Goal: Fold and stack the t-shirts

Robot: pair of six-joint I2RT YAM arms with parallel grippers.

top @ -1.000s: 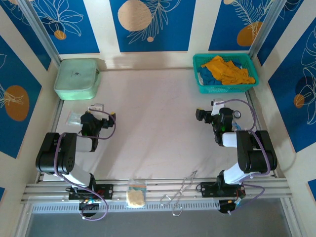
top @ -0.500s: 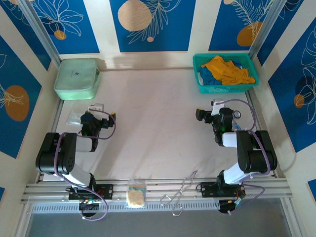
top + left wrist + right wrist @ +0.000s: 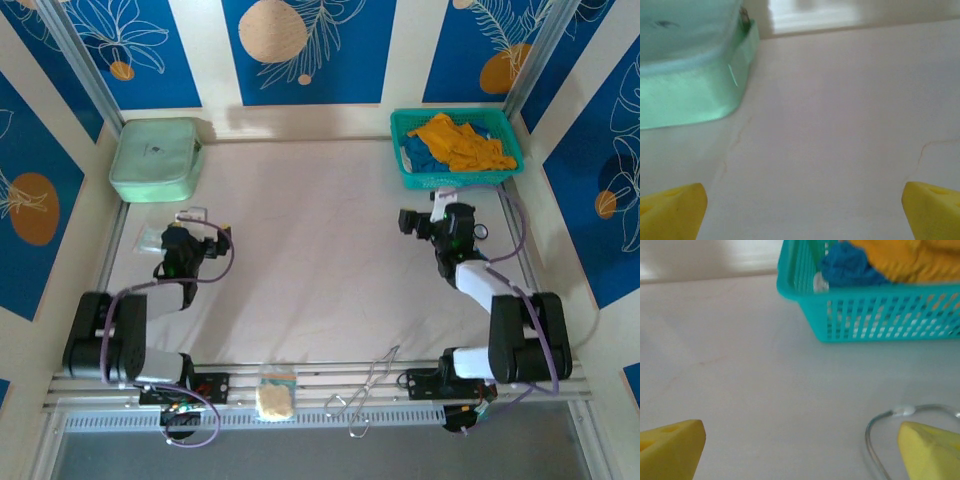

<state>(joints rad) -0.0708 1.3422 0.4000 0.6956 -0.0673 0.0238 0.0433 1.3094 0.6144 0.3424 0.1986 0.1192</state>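
Now, the t-shirts (image 3: 455, 145) are seen heaped in the teal basket (image 3: 450, 181) at the far right of the tabletop (image 3: 310, 250), with the mustard-orange shirt (image 3: 900, 260) draped over the crumpled blue shirts (image 3: 850, 265) and none yet folded. The right gripper (image 3: 800, 452) is held low, just short of the basket's near wall, jaws spread wide and empty. The left gripper (image 3: 802, 210), likewise spread wide with nothing in it, is pointed towards the mint-green pouch (image 3: 685, 75). Trouble may be expected at the first pick. The shirts are tangled, so two could be lifted together, or the light basket could be dragged or tipped if its mesh is caught.
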